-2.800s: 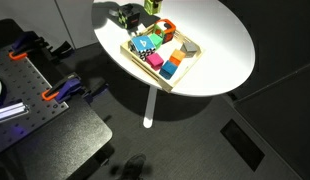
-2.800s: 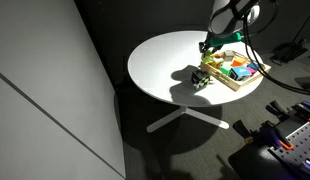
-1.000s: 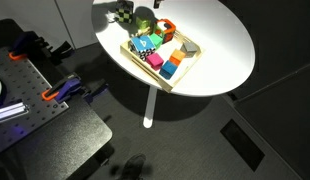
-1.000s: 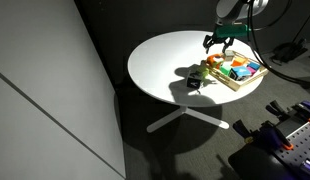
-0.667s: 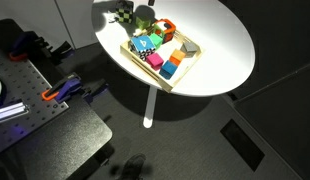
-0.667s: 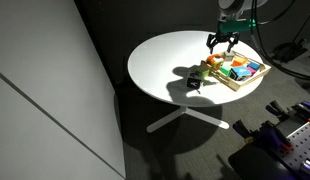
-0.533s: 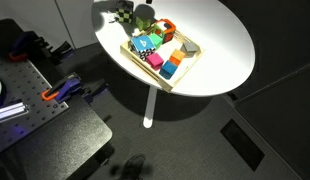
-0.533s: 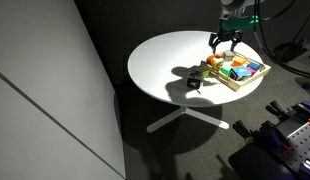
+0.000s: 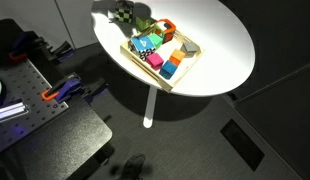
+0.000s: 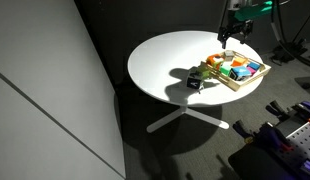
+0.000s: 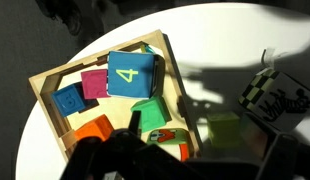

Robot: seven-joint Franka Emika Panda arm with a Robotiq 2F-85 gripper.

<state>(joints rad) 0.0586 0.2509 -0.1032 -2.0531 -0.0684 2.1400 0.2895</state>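
Gripper (image 10: 231,36) hangs wide and empty above the tray (image 11: 95,58); green block (image 11: 221,130) lies just outside, most others inside.

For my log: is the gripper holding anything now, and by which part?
Nothing appears held: the gripper hangs open above the shallow light wooden tray.

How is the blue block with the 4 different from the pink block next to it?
The blue block is light blue with a yellow 4 on top; the pink block is magenta, and its mark is too faint to read. In the wrist view the blue block also looks bigger than the pink block. Both have square tops and lie side by side in the wooden tray.
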